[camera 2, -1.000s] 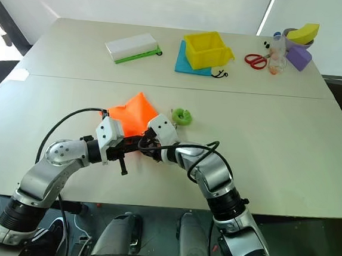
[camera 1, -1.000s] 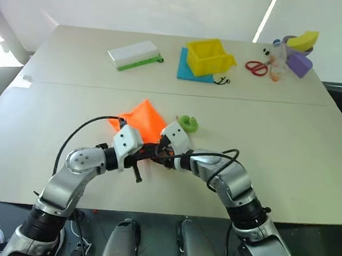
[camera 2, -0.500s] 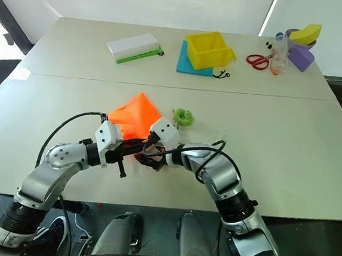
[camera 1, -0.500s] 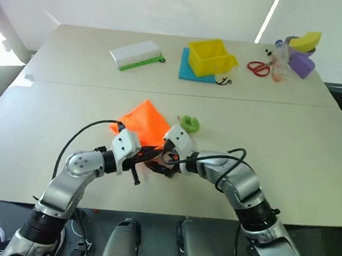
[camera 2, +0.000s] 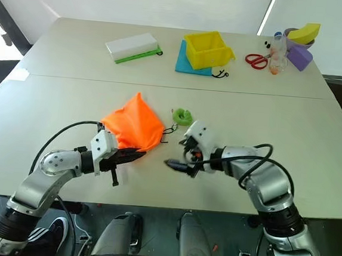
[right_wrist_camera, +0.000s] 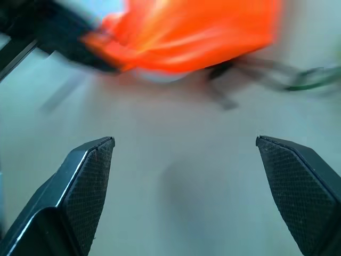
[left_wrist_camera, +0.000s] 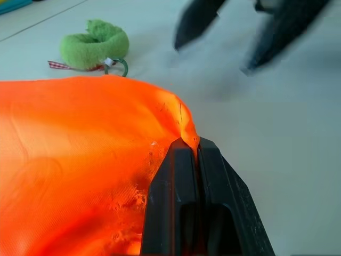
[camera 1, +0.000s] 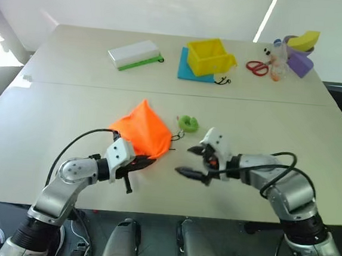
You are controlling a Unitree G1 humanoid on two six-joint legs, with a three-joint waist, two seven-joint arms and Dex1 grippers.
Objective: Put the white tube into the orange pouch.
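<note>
left gripper [left_wrist_camera: 187, 151] fingers pinched tight on edge of orange pouch [camera 1: 142, 132], soft crumpled fabric on pale surface [camera 1: 267, 127], right gripper [camera 1: 192, 161] fingers spread wide, empty, white tube hidden from sight

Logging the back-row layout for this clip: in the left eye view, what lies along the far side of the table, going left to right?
White box with green edge → blue mat → yellow bin → red scissors → purple block.
</note>
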